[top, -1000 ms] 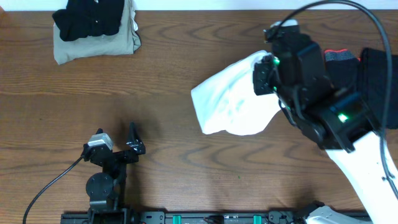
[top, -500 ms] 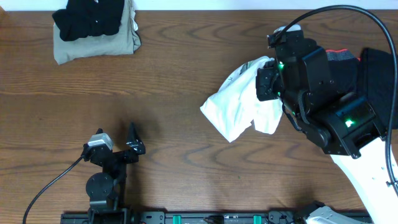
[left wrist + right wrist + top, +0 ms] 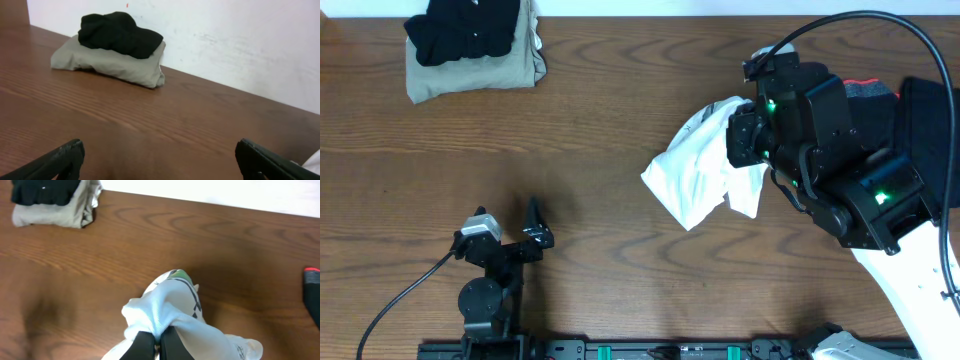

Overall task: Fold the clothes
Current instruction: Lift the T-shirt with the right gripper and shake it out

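One white shirt (image 3: 695, 180), bunched right of centre over the table (image 3: 570, 150), is pinched by the right gripper (image 3: 156, 342); the left gripper (image 3: 160, 155) is spread, holding nothing; one black garment (image 3: 460, 30) is stacked on one khaki garment (image 3: 470, 78).

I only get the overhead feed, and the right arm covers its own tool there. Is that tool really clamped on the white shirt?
Observer: Yes. The right wrist view shows the right tool shut, pinching a bunched fold of the white shirt.
Operator: And the left tool, is it carrying anything?
Observer: No. The left wrist view shows the left tool open wide, with only bare table in the gap.
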Motion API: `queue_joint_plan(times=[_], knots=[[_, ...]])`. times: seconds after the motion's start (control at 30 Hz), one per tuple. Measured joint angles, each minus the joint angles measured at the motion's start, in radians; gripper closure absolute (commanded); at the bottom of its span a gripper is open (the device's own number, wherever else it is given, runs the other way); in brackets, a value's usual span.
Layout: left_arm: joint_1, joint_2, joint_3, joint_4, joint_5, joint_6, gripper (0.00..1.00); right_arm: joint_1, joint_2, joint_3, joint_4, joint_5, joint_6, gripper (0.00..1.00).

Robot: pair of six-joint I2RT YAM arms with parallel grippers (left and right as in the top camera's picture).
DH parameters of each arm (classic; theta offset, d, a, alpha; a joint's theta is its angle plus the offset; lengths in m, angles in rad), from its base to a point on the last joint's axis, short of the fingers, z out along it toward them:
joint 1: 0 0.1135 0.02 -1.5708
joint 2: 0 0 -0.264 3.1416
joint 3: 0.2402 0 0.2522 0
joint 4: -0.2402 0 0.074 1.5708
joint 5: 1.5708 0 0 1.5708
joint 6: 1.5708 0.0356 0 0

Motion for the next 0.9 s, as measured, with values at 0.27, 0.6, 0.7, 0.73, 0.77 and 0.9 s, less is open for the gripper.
queue_joint_plan(times=[0.27,0.6,0.7,0.73,0.77,0.9], knots=[[0.001,0.000,0.002,0.138,0.291,-0.145,0.02,0.000,0.000,0.000,0.005,-0.029,0.000,0.98],[0.001,0.000,0.323,0.034,0.715,-0.175,0.02,0.000,-0.001,0.000,0.103,-0.058,0.006,0.99],[0.001,0.000,0.444,-0.098,0.761,-0.171,0.02,0.000,-0.006,0.000,0.118,-0.077,0.019,0.99],[0.001,0.000,0.473,-0.126,0.770,-0.167,0.02,0.000,-0.010,0.000,0.124,-0.081,0.021,0.99],[0.001,0.000,0.500,-0.148,0.780,-0.160,0.02,0.000,-0.015,0.000,0.129,-0.089,0.024,0.99],[0.001,0.000,0.551,-0.167,0.803,-0.143,0.02,0.000,-0.034,0.021,0.126,-0.141,0.027,0.99]])
